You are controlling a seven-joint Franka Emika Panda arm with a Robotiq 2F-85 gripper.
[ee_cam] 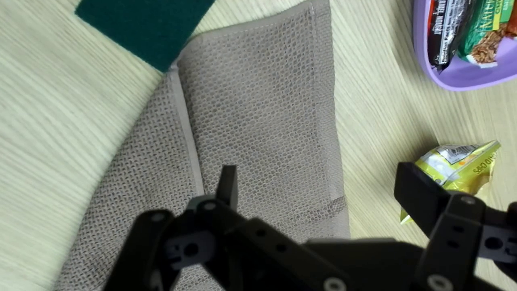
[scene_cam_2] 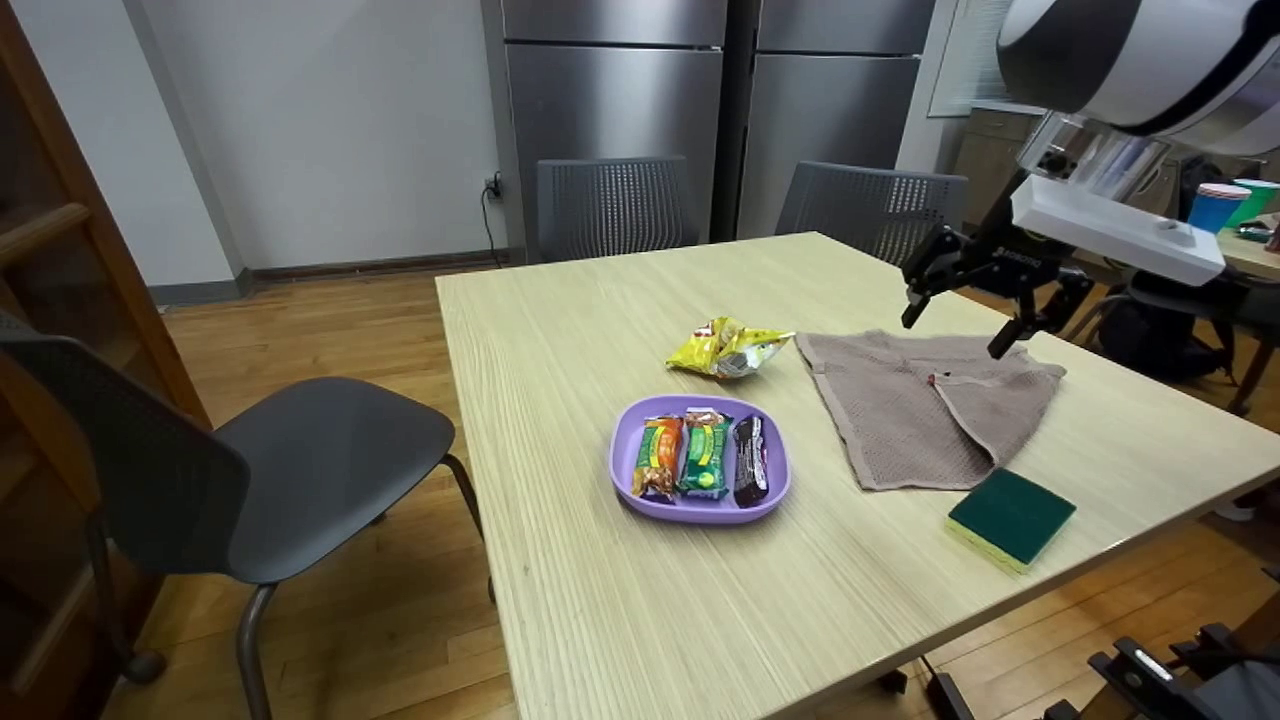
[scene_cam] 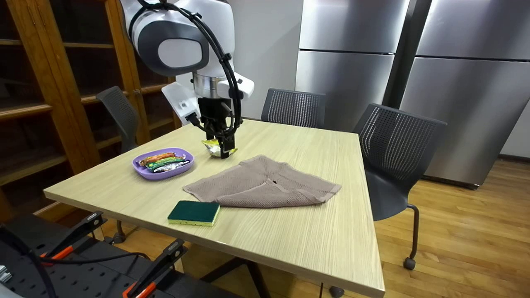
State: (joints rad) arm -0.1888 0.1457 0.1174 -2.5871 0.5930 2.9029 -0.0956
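Observation:
My gripper [scene_cam_2: 957,328] is open and empty above the far part of a brown mesh cloth [scene_cam_2: 880,430]. In the wrist view its fingers [ee_cam: 316,178] are wide apart; one is over the cloth [ee_cam: 262,121], the other overlaps a crumpled yellow chip bag [ee_cam: 464,173]. The bag [scene_cam_2: 725,347] lies on the table beside the cloth and is partly hidden behind the gripper in an exterior view [scene_cam: 213,149]. The cloth has one part folded over. A green and yellow sponge [scene_cam: 193,211] lies at the cloth's near edge. A purple tray [scene_cam_2: 700,513] holds orange, green and dark wrapped bars.
The light wooden table [scene_cam: 323,248] carries everything. Grey chairs stand around it, one [scene_cam: 397,165] close to its side edge. Steel refrigerators [scene_cam: 343,82] and a wooden glass cabinet [scene_cam: 45,95] stand behind. Clamps [scene_cam: 153,269] on a black surface lie by the near edge.

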